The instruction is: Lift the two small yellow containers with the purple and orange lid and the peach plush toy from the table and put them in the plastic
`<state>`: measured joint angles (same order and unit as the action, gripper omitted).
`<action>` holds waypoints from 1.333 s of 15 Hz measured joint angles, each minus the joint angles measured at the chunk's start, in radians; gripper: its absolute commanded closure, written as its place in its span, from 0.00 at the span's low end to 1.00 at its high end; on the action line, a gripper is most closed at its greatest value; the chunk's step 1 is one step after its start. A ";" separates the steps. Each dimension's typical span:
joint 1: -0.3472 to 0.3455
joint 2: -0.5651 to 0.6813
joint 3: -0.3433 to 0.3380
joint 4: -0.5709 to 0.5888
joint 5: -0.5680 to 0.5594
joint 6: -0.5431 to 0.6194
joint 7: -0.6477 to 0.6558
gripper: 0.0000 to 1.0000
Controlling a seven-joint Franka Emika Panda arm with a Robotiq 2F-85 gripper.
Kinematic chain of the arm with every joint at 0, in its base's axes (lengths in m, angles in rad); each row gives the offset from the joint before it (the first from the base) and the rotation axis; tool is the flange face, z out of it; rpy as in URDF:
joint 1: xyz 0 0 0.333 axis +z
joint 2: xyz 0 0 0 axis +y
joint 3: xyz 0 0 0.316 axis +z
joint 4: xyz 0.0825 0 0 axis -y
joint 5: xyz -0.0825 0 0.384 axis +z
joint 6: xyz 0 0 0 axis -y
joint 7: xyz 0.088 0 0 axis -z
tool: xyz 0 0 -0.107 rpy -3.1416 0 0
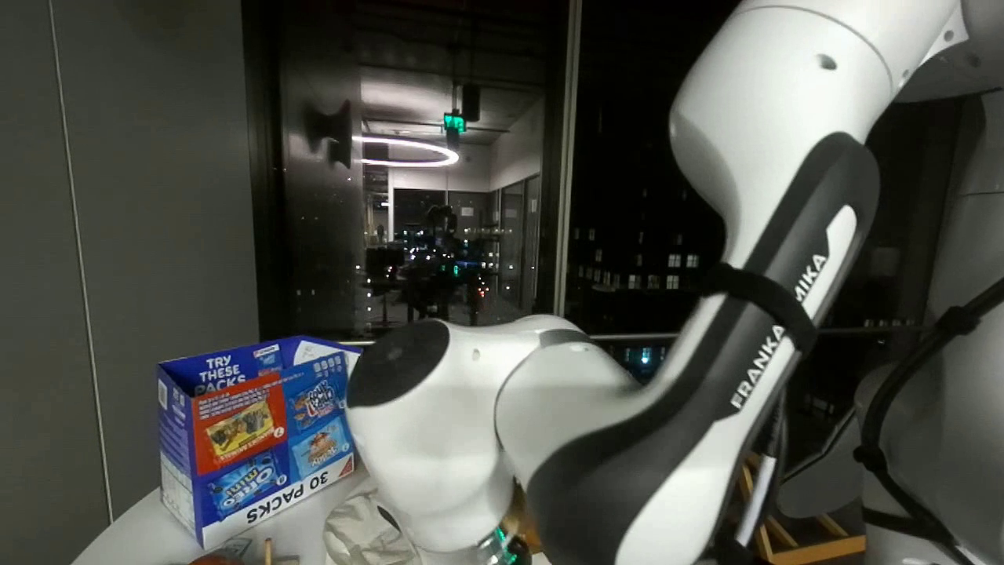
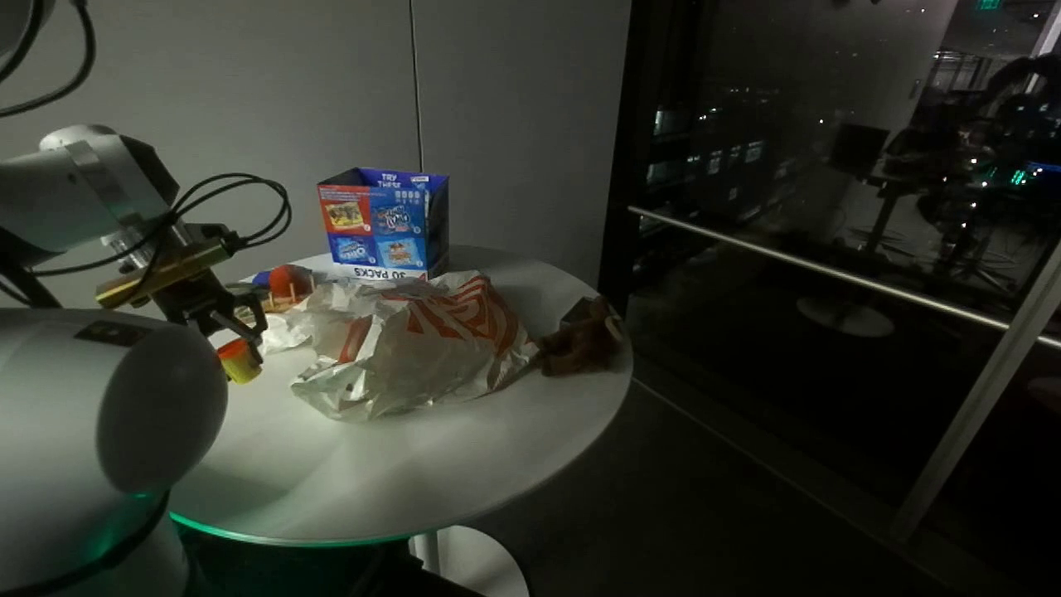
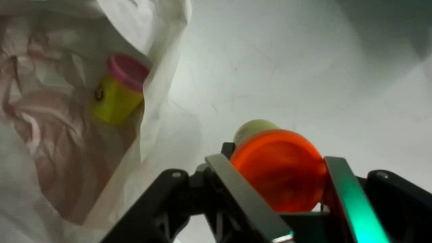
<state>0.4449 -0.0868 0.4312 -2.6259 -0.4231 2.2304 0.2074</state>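
In the wrist view, my gripper (image 3: 275, 163) is shut around a small yellow container with an orange lid (image 3: 280, 172), one finger against each side. An exterior view has this yellow container (image 2: 242, 365) tilted, above the table (image 2: 398, 477), beside the open end of the plastic (image 2: 414, 356), a crumpled whitish bag with orange print. Inside the bag lies the other yellow container (image 3: 118, 98), its lid purple-pink, left of my gripper. A dim brownish plush toy (image 2: 584, 342), seemingly the peach one, rests at the table's right edge. My arm hides the gripper in an exterior view.
A blue snack carton (image 1: 259, 439) stands upright towards the back of the table, behind the bag. Between carton and arm sits a rounded red thing (image 2: 290, 282) among small, unclear items. The table's round edge runs close beyond the plush toy.
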 measured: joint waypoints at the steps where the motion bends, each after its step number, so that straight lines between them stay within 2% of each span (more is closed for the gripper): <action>1: 0.000 -0.008 0.004 -0.030 -0.035 0.000 0.068 0.79; 4: -0.001 -0.060 0.033 -0.090 -0.104 -0.032 0.225 0.79; 10: -0.103 -0.200 0.013 0.010 -0.304 -0.239 0.257 0.79; 14: -0.136 -0.179 -0.020 0.061 -0.326 -0.247 0.254 0.79; 20: -0.145 -0.077 -0.051 0.051 -0.326 -0.204 0.280 0.79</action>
<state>0.2994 -0.1639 0.3803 -2.5745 -0.7490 2.0262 0.4878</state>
